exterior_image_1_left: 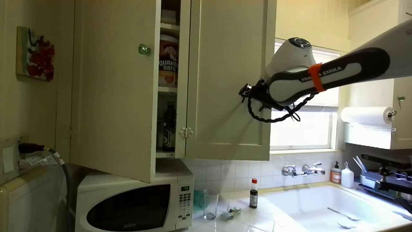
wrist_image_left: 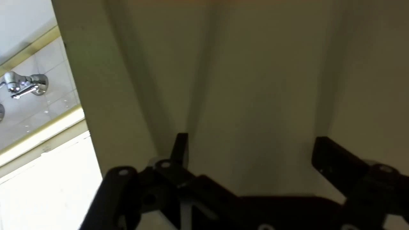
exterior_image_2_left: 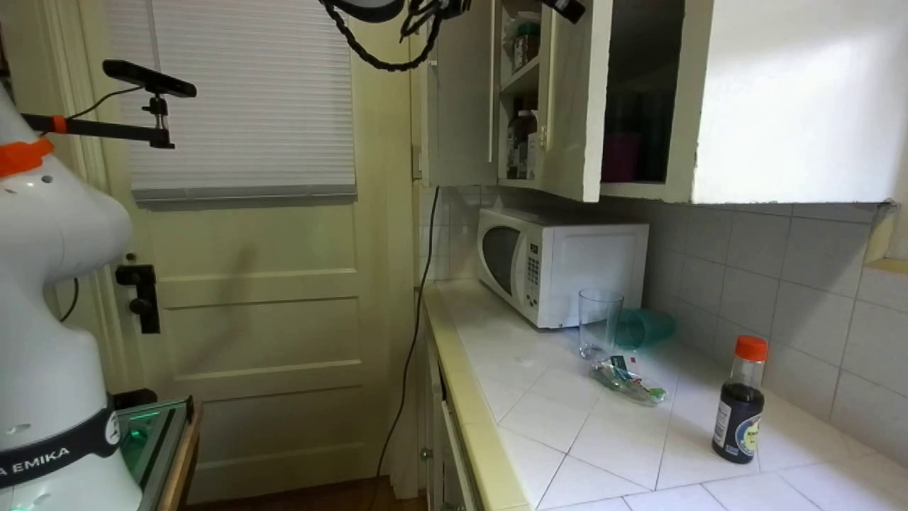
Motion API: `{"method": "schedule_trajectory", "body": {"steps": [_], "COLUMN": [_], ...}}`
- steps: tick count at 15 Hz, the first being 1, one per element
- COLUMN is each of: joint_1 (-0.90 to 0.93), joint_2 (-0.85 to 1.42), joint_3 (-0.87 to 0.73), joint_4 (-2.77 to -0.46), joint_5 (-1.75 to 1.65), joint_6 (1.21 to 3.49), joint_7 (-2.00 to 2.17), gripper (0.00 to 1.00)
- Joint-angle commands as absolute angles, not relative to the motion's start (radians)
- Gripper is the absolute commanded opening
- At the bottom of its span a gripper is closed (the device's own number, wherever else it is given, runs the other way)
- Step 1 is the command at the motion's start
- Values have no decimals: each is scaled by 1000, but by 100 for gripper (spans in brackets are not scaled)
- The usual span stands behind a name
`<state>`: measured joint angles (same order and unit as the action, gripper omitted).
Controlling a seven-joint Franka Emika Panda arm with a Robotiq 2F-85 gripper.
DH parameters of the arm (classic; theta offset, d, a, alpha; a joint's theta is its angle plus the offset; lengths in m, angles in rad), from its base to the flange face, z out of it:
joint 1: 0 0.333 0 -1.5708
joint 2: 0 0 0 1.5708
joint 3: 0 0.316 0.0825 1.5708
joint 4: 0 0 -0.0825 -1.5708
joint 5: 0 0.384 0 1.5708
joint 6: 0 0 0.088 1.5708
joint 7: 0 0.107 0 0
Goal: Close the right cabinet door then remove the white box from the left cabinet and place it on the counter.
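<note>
Parted jaws, right door (wrist_image_left: 255,80), faucet (wrist_image_left: 35,84) beyond

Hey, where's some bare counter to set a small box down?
The counter is bare between its yellow edging and the dark bottle, and in front of the microwave. It's crowded beside the microwave: clear glass, teal tumbler and plastic packet bunch together.

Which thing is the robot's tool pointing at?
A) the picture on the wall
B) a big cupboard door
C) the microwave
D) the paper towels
B: in the wrist view, the flat right cabinet door fills most of the picture, in front of the open tool.
</note>
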<state>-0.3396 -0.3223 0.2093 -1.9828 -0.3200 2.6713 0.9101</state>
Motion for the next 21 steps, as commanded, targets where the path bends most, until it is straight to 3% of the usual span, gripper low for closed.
{"method": "schedule_trajectory", "body": {"steps": [1,8,17,21], "joint_1": [-260,-222,-57,-5], "joint_2": [-198,-108,-180,-159], "joint_3": [137,68,92,123], "joint_4": [-1838,-1704,-1814,-1788], "joint_5": [-292,-274,-267,-266], "joint_6": [2660,2616,2196,2142], "joint_7": [786,657,531,497], "gripper": [100,100,100,100]}}
